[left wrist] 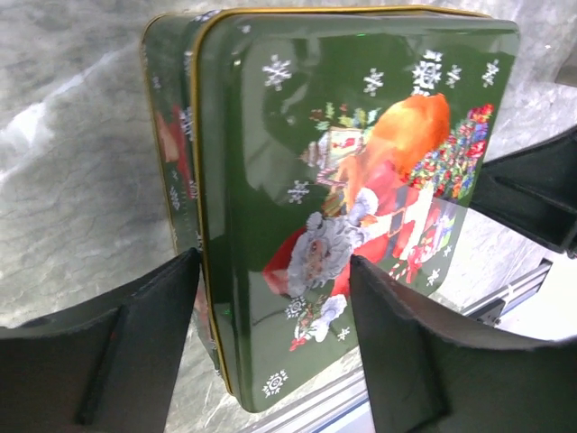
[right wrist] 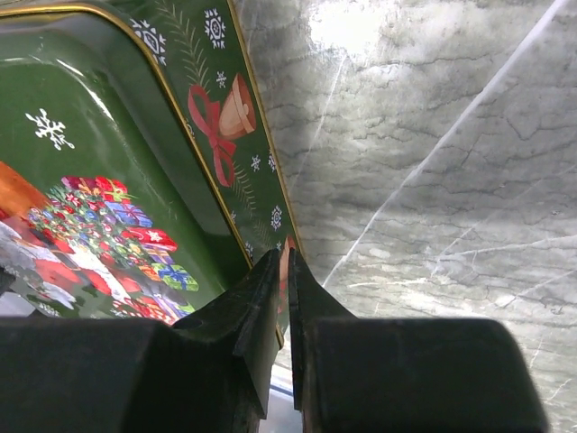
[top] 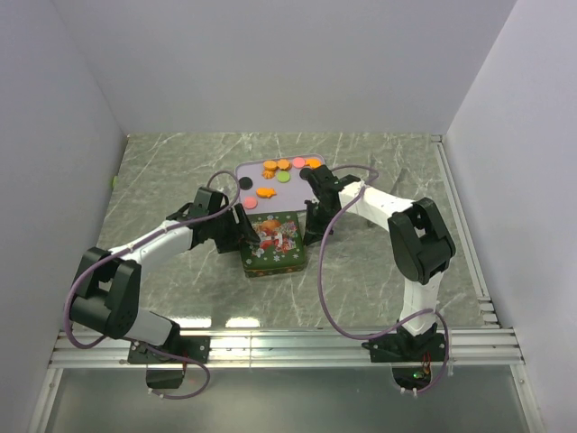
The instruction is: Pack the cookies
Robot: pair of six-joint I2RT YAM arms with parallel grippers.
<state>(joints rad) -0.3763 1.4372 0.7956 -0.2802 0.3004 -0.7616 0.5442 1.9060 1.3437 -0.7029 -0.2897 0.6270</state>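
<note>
With my right claw (right wrist: 284,262) shut against the tin's side, gripping nothing, left claw (left wrist: 275,271) open, I fear it slipping away.

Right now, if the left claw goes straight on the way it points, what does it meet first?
The green Christmas tin, straight ahead of the open left claw; it looks close, depth unclear.

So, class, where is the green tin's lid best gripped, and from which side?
Take the lid by its thin rim, coming in from the side. Its face is broad, flat and glossy; only the rim is thin enough to pinch.
</note>
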